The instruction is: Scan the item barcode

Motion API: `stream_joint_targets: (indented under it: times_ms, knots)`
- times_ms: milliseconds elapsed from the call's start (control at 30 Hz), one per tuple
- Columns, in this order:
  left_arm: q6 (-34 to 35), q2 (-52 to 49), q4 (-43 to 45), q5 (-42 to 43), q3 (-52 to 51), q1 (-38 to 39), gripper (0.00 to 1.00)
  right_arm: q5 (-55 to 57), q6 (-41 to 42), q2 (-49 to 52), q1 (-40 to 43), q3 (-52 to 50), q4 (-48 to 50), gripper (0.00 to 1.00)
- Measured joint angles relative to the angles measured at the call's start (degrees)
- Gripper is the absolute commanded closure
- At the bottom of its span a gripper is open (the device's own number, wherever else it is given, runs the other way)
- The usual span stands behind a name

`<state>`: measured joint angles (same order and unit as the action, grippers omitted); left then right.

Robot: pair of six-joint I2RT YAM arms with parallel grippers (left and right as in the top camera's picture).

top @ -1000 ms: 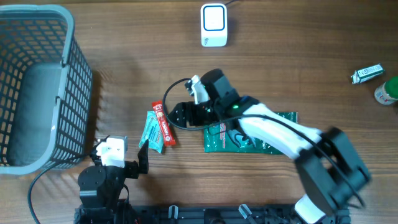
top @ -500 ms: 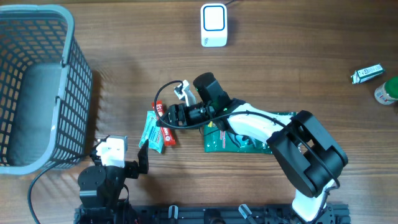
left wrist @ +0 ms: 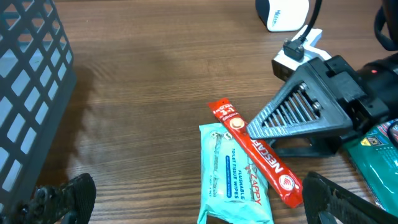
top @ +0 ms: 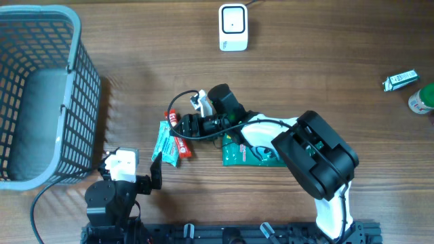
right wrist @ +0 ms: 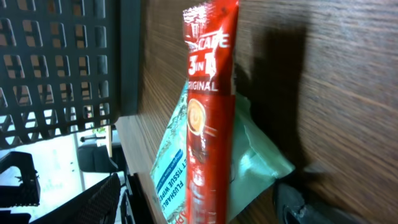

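Woodgrain table (top: 325, 81) bears glossy red sachet (left wrist: 267, 163) (slim, flat).

1. You've got one grey grid-walled basket (top: 84, 102), no second one anywhere.
2. One white scanner (top: 232, 27), just the single unit.
3. One red coffee stick (top: 184, 146).
4. One teal wipes pack (top: 165, 146).
5. One green pouch (top: 239, 153), partly covered, but it reads as a single pouch.
6. One small white packet (top: 399, 80).
7. One green-capped container (top: 422, 99). It's cut off by the frame edge, so you can't tell what it is.
8. One wooden counter (top: 325, 54) carrying the lot.
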<state>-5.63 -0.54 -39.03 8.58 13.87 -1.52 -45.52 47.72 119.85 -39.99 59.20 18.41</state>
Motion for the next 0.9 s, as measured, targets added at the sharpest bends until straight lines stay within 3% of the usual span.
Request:
stream_joint_targets:
  times_ms: [67, 133, 267, 700, 833, 900]
  knots:
    - [0.0, 0.0, 0.0, 0.0, 0.0, 0.0, 0.0, -0.4, 0.3, 0.7, 0.0, 0.6, 0.1, 0.33]
    - [0.0, 0.0, 0.0, 0.0, 0.0, 0.0, 0.0, -0.8, 0.7, 1.3, 0.0, 0.9, 0.3, 0.49]
    - [0.0, 0.0, 0.0, 0.0, 0.0, 0.0, 0.0, -0.9, 1.9, 2.9, 0.0, 1.0, -0.6, 0.93]
    - [0.0, 0.0, 0.0, 0.0, 0.0, 0.0, 0.0, -5.7, -1.1, 3.0, 1.5, 1.3, -5.4, 0.95]
    - [0.0, 0.0, 0.0, 0.0, 0.0, 0.0, 0.0, -6.6, -5.2, 1.0, 2.8, 1.3, -10.6, 0.82]
    - [0.0, 0.0, 0.0, 0.0, 0.0, 0.0, 0.0, -6.6, -6.5, 0.3, 3.2, 1.3, -11.7, 0.91]
